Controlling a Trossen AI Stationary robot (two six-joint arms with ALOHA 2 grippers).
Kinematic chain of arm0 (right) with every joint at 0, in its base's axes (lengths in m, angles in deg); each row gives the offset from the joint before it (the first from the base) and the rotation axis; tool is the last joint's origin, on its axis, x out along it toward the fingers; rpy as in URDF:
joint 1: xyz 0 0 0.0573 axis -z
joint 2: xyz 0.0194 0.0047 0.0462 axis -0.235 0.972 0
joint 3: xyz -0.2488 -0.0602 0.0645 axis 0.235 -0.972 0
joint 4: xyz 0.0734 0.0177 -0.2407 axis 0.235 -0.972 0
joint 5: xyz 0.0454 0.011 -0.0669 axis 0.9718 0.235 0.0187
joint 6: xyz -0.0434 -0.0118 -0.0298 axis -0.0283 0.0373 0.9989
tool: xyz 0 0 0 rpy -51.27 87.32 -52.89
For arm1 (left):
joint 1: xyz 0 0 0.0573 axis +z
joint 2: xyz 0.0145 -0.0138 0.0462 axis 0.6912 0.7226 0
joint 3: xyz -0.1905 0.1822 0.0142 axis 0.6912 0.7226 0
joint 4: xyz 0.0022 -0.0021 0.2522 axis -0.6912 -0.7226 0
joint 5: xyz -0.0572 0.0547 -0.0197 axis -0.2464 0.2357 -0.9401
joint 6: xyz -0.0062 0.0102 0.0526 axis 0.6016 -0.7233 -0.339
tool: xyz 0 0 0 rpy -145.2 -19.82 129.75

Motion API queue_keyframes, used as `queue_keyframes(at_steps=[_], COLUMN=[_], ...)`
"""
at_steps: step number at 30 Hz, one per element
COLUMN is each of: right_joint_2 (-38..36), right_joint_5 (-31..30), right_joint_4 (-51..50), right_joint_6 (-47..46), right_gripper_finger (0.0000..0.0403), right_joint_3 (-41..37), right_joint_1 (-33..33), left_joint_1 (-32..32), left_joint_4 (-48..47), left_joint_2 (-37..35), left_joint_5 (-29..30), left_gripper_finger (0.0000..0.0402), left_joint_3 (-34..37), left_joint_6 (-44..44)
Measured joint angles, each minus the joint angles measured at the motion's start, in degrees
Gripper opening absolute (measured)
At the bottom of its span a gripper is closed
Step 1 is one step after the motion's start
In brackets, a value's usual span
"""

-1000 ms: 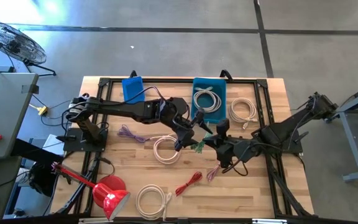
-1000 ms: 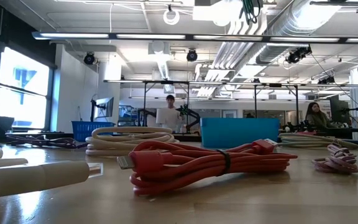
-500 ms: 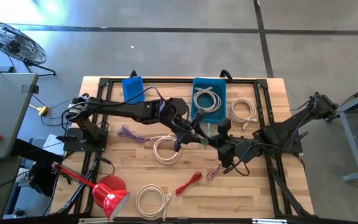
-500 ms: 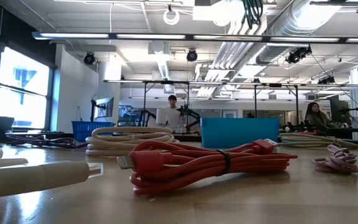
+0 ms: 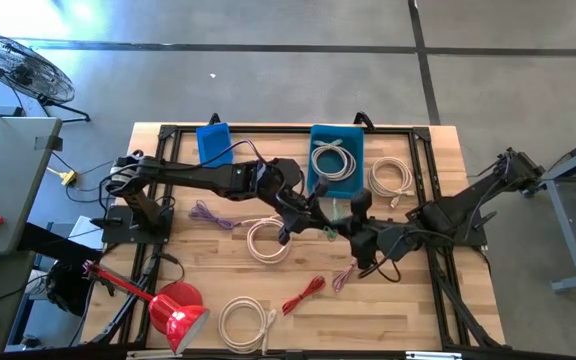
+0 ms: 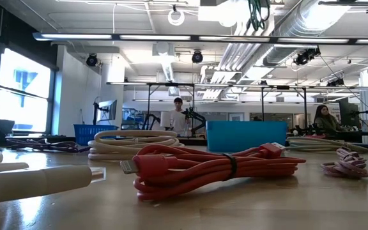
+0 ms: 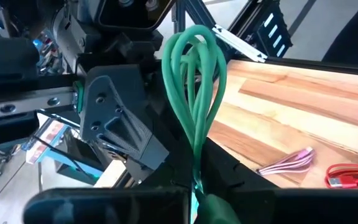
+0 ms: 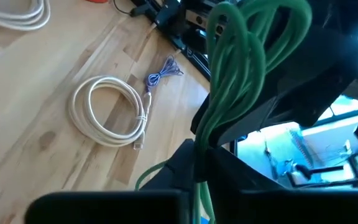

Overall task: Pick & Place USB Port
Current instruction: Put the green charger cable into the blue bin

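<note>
A coiled green cable (image 5: pixel 327 228) hangs in the air between my two grippers, above the table's middle. Its loops show in the left wrist view (image 7: pixel 194 74), in the right wrist view (image 8: pixel 247 56), and at the low view's top edge (image 6: pixel 255 11). My left gripper (image 5: pixel 315 212) reaches in from the table's left and my right gripper (image 5: pixel 345 222) from the right. Both are shut on the green cable and stand close together. A blue bin (image 5: pixel 336 175) holding a white cable stands just beyond them. My left gripper pinches the green cable's gathered strands (image 7: pixel 197 167) between its two fingers at one end of the bundle. The loops stand out past the fingers, clear of the table. My right gripper pinches the bundle's gathered strands (image 8: pixel 199 144) between its two fingers. The loops stand out past the fingers, and one strand (image 8: pixel 149 176) trails off to the side. The cable is clear of the table.
White cable coils lie at the middle left (image 5: pixel 268 240), far right (image 5: pixel 391 178) and near edge (image 5: pixel 246 322). A red cable (image 5: pixel 304 293), a pink one (image 5: pixel 344 277) and a purple one (image 5: pixel 211 215) lie on the wood. A smaller blue bin (image 5: pixel 213 142) stands at the far left.
The green cable has shifted a little toward the table's far right between the two grippers, and its loops look more gathered than before. Both arms have barely moved.
</note>
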Motion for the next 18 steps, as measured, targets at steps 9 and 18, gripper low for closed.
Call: queue_keyframes(at_steps=[9, 18], right_joint_2=[0.1, 0.0], right_joint_5=[-13.3, -20.8], right_joint_4=[-3.6, -12.5], right_joint_6=[-10.5, -18.6], right_gripper_finger=[0.0115, 0.0175], right_joint_3=[0.0, 0.0], right_joint_1=[-1.3, -4.6], left_joint_1=[0.1, 0.2], left_joint_4=[-0.9, -5.8], left_joint_2=[0.0, 0.0], left_joint_5=[8.7, 30.5], left_gripper_finger=[0.0004, 0.0004], left_joint_3=[-0.1, -0.1], left_joint_6=[-0.1, -2.8])
